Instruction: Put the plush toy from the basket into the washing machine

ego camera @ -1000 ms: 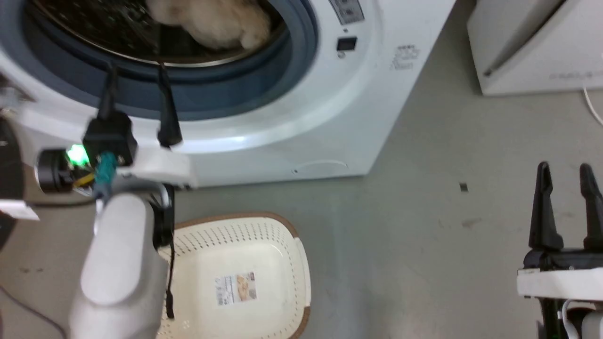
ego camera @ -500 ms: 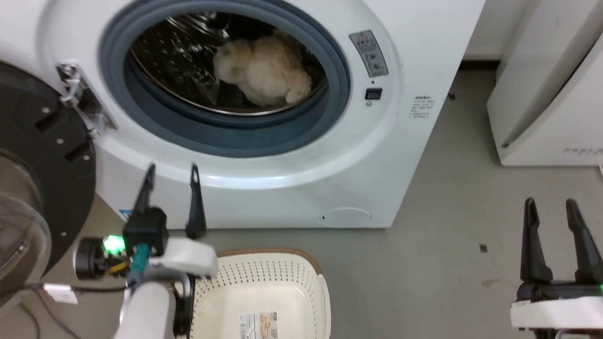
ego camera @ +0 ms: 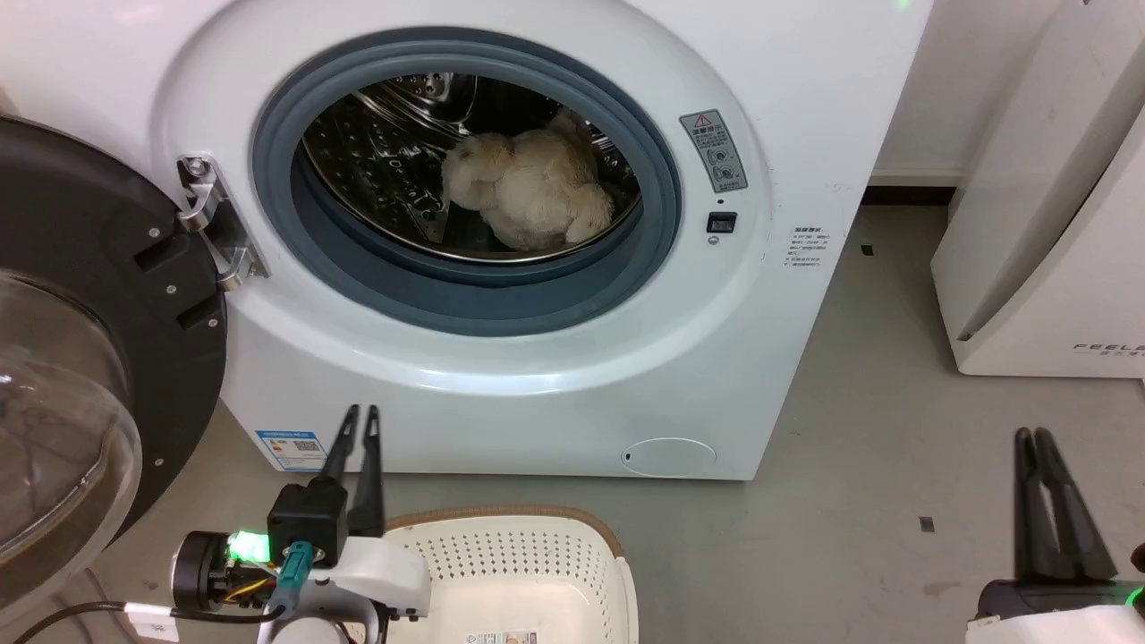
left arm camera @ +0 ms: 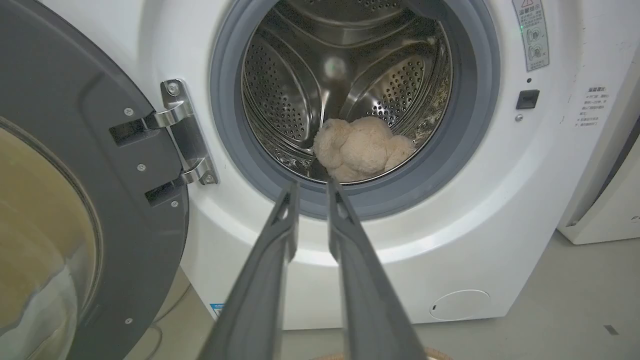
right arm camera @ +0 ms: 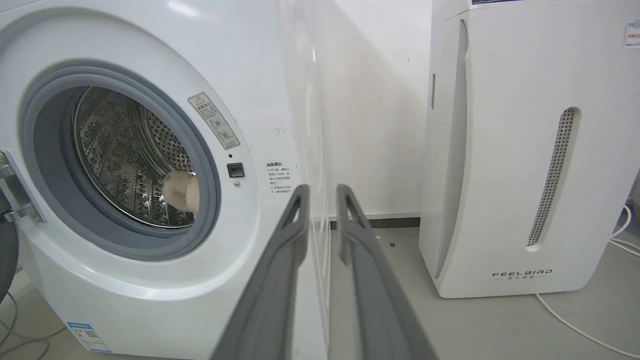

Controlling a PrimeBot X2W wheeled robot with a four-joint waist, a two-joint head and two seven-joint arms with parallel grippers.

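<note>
Left gripper (ego camera: 360, 413) narrow, empty; right gripper (ego camera: 1033, 436) same. Plush toy (ego camera: 528, 192) lies near drum (ego camera: 385, 161) front: door (ego camera: 98, 268) may pinch it when closing.

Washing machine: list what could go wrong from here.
1. The plush toy lies low near the front of the drum, behind the grey seal; closing the door might pinch its fur.
2. The door stands wide open beside the left gripper; a sideways arm swing could strike its glass.
3. The basket sits just before the robot; rolling forward could shove it.
</note>
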